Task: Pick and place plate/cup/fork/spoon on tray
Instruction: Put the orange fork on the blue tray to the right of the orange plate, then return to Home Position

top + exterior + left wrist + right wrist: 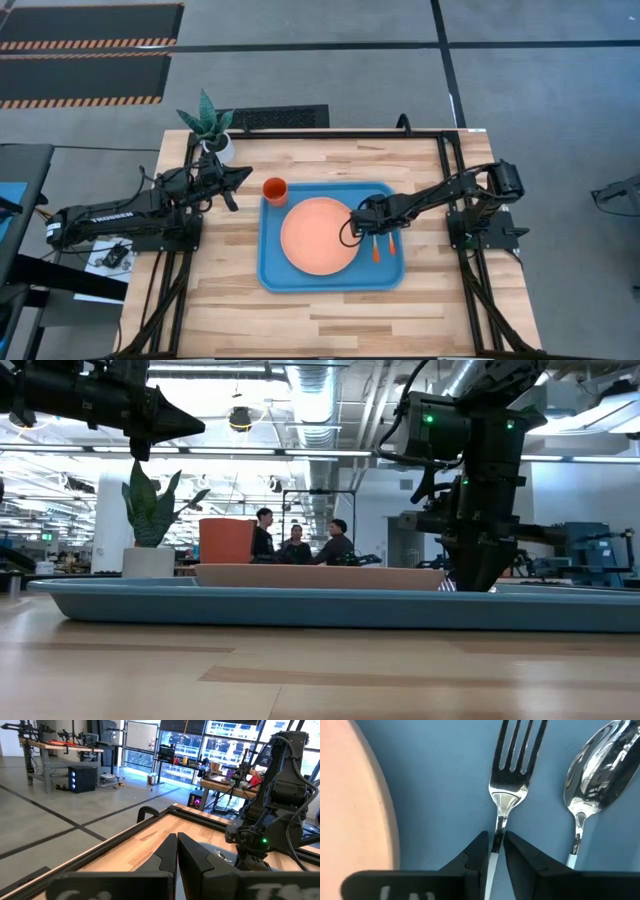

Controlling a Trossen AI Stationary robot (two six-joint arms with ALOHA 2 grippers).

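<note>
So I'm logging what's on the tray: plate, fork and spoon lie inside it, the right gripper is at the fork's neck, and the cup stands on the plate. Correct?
Nearly. The cup is not on the plate; the high view shows it standing beside it in the tray corner. The fork and spoon do lie inside, with the right gripper at the fork's neck.

a robotics lab or workshop: workbenches [60, 745] with gear, exposed ceiling ducts [310, 390], hazard-striped floor mats [85, 45].
</note>
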